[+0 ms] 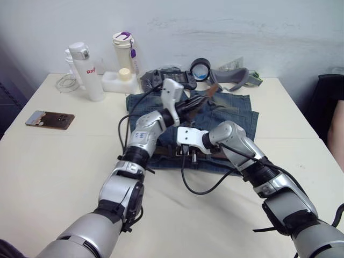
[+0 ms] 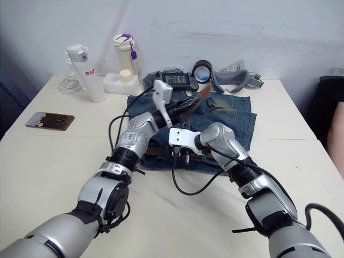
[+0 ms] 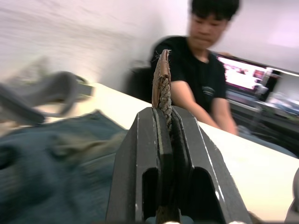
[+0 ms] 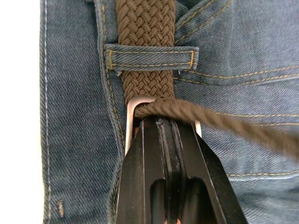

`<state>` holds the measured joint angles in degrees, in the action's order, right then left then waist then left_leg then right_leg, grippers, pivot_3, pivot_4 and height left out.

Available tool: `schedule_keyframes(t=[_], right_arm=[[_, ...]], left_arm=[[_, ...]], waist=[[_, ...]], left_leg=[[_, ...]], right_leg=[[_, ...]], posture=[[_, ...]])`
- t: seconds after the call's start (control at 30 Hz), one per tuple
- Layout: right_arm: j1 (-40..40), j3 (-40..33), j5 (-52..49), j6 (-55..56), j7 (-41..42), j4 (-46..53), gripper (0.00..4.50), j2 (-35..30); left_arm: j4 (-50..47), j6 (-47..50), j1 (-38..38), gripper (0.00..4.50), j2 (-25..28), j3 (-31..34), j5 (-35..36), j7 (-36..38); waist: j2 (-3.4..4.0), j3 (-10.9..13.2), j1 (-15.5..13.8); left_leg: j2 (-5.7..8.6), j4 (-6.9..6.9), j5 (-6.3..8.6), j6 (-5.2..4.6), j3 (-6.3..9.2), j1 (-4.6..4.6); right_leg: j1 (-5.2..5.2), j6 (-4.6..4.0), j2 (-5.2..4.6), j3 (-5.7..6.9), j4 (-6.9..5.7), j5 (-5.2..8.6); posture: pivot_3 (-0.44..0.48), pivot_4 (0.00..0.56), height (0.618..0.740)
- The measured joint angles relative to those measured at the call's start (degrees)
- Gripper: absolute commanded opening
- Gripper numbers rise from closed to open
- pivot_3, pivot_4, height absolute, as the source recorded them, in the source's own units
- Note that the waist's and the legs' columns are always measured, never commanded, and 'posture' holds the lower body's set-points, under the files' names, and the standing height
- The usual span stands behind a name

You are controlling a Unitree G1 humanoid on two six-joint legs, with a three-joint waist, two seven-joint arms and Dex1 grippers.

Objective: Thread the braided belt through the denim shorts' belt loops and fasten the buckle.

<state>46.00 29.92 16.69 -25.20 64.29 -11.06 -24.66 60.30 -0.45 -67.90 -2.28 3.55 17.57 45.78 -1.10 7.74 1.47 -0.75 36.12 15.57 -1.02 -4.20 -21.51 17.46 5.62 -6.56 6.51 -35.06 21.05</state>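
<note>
While the faded blue denim shorts (image 1: 226, 121) lie flat on the pale surface (image 1: 48, 161), the dark brown braided belt (image 4: 145, 28) runs along the waistband beneath a short blue denim belt loop (image 4: 152, 57). Right claw (image 4: 163, 122) is clamped shut at the small silver rectangular buckle (image 4: 131, 108), where the strap passes through the frame. Left claw (image 3: 164, 112) is raised above the shorts, closed on the belt's free end, tan tip (image 3: 161, 70) protruding past the fingers. A person in a black shirt (image 3: 196, 70) sits beyond the surface.

Braided belt (image 4: 145, 28) under a belt loop (image 4: 152, 57) of denim shorts (image 4: 74, 140); strap through buckle (image 4: 133, 109).
</note>
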Motion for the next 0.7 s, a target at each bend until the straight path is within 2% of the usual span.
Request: schedule_keyframes(t=[0.1, 0.23, 0.43, 0.7], right_arm=[[-1.64, 0.0, 2.37, 0.0, 0.0, 3.47, 0.01, -0.92], [-2.66, 0.0, 3.67, -0.25, 0.03, 5.63, 0.01, -1.34], [-5.11, -0.14, 5.5, -2.72, 0.05, 11.46, 0.01, -2.59], [-5.79, -0.16, 5.53, -3.57, 0.44, 13.95, 0.01, -3.5]], left_arm=[[7.14, -0.79, -6.14, 0.0, -0.41, 0.35, -0.8, 3.33], [11.18, -1.68, -10.2, 0.0, -1.37, 0.87, -1.33, 5.91], [19.83, -3.87, -18.37, 0.0, 0.9, 2.43, -4.66, 3.46], [23.09, -2.68, -21.64, 0.0, 3.75, 5.42, -6.68, 1.34]], waist=[[0.05, 0.07, -0.58], [0.06, 0.08, -1.21], [0.19, 0.26, -1.58], [0.23, 0.47, -1.41]], left_leg=[[0.02, -0.02, 0.03, -0.05, 0.0, -0.07], [0.04, 0.0, 0.14, -0.17, -0.09, -0.07], [0.07, 0.0, 0.28, -0.34, -0.09, -0.33], [0.09, 0.08, 0.32, -0.7, -0.07, -0.55]], right_leg=[[0.05, 0.0, 0.0, 0.04, 0.06, 0.0], [0.03, 0.0, -0.04, 0.02, 0.17, 0.0], [0.21, 0.0, -0.05, 0.04, 0.31, 0.0], [0.32, 0.02, -0.01, 0.29, 0.13, -0.01]], posture=[[0.0, 0.15, 0.731], [0.0, 0.15, 0.731], [0.0, 0.15, 0.731], [0.0, 0.15, 0.731]])
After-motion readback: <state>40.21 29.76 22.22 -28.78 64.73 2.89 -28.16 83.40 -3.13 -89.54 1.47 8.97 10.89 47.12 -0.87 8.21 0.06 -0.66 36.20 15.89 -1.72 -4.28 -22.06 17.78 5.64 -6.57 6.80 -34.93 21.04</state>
